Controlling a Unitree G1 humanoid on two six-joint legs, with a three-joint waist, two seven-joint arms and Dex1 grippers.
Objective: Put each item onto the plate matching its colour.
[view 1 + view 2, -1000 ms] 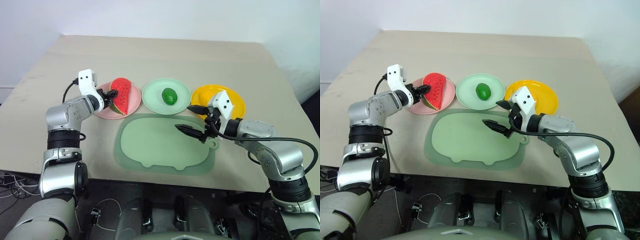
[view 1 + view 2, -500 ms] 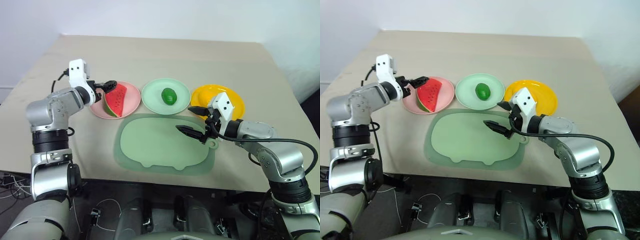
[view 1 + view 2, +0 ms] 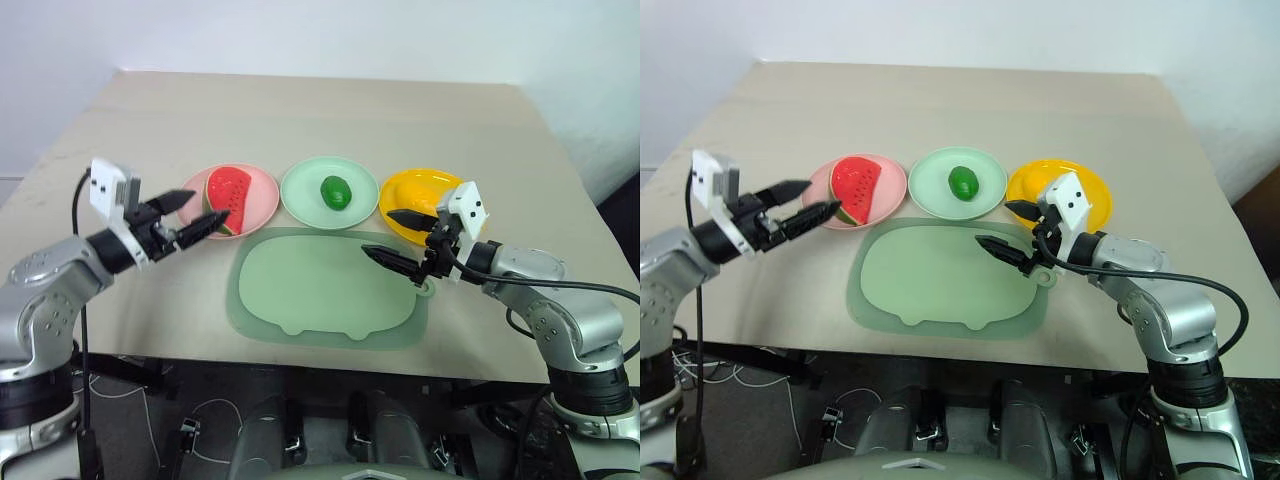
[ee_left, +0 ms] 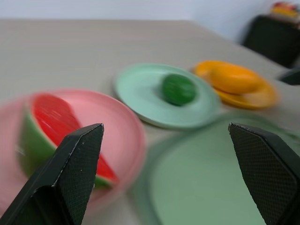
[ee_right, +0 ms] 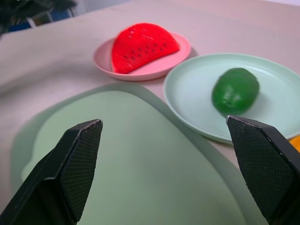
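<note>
Watermelon wedge (image 3: 225, 191) lies on pink plate (image 3: 262, 203); left gripper (image 3: 190, 217) and right gripper (image 3: 395, 240) wide open, empty; wedge likely light, rigid, smooth plastic, best gripped across flat faces.

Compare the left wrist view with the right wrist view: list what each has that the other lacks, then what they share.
Left wrist alone: the yellow fruit lying on the yellow plate.
Right wrist alone: no further task thing.
Shared: the watermelon wedge on the pink plate, the green fruit on the mint green plate, and the pale green mat in front of them.
</note>
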